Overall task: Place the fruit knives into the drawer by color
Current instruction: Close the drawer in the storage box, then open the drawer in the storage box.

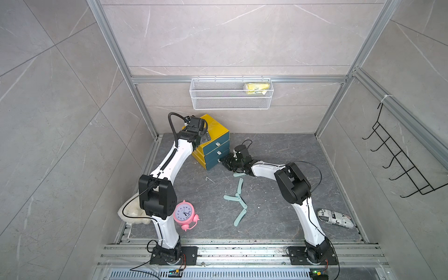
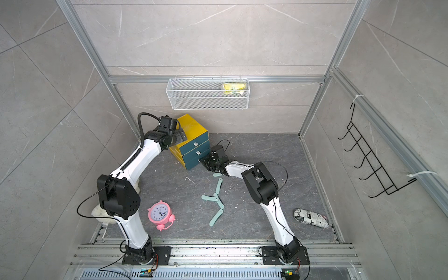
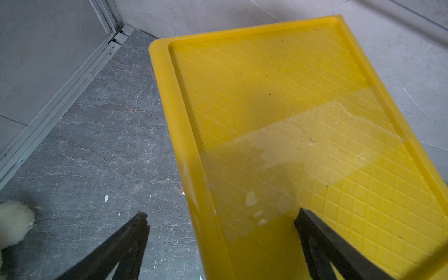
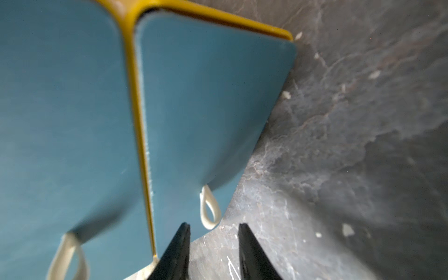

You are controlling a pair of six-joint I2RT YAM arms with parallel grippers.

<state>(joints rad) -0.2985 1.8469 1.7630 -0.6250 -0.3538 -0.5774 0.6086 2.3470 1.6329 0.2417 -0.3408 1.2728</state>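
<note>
Several mint-green fruit knives (image 1: 240, 185) (image 2: 218, 186) lie loose on the dark table right of centre; one knife (image 1: 238, 174) is partly under my right arm. The yellow cabinet (image 1: 213, 126) (image 3: 278, 97) holds three shut teal drawers. My right gripper (image 1: 221, 163) (image 2: 202, 162) (image 4: 213, 225) sits low at the bottom drawer (image 1: 214, 165) (image 4: 206, 109). Its jaws stand narrowly apart, and the white loop handle (image 4: 209, 208) hangs just ahead of the tips, not between them. My left gripper (image 1: 206, 138) (image 3: 221, 213) hangs open, straddling the cabinet top's edge and holding nothing.
A pink alarm clock (image 1: 184, 213) and a white fluffy thing (image 1: 131, 213) sit at the front left. A newspaper-print pouch (image 1: 335, 218) lies at the front right. A wire basket (image 1: 231, 101) hangs on the back wall, a black hook rack (image 1: 400, 164) on the right wall.
</note>
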